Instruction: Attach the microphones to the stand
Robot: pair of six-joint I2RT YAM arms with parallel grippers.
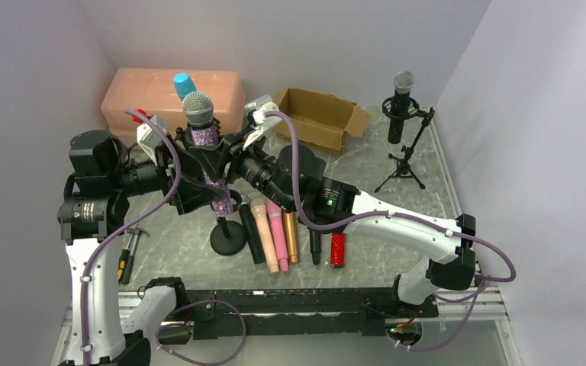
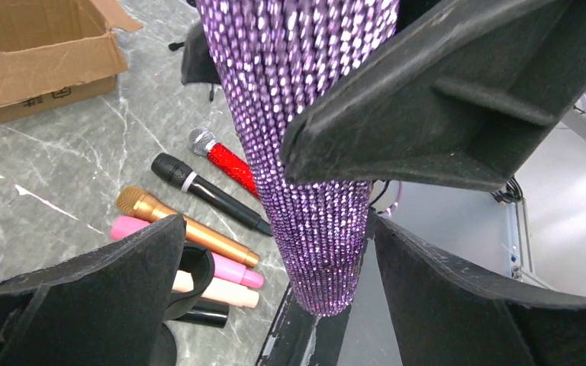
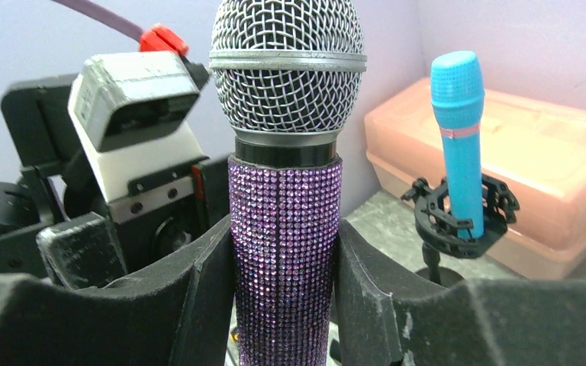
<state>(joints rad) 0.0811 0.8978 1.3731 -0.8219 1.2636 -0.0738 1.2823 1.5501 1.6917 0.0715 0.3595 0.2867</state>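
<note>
The purple glitter microphone (image 1: pixel 198 111) with a silver mesh head stands upright in the air above the round-base stand (image 1: pixel 227 238). My right gripper (image 1: pixel 212 145) is shut on its body (image 3: pixel 284 221). My left gripper (image 1: pixel 202 194) is open around the microphone's lower end (image 2: pixel 317 252), with a gap on each side. The stand's black clip (image 2: pixel 195 267) shows beside my left finger. The teal microphone (image 1: pixel 184 84) sits in a shock-mount stand (image 3: pixel 458 221) behind. Black, peach (image 1: pixel 263 232), pink, gold (image 1: pixel 290 236), black and red glitter (image 1: pixel 337 249) microphones lie in a row on the table.
A tripod stand (image 1: pixel 406 156) with a black microphone stands at the back right. An open cardboard box (image 1: pixel 317 114) and a peach plastic box (image 1: pixel 152 95) sit at the back. A hammer (image 1: pixel 127 255) lies at the left.
</note>
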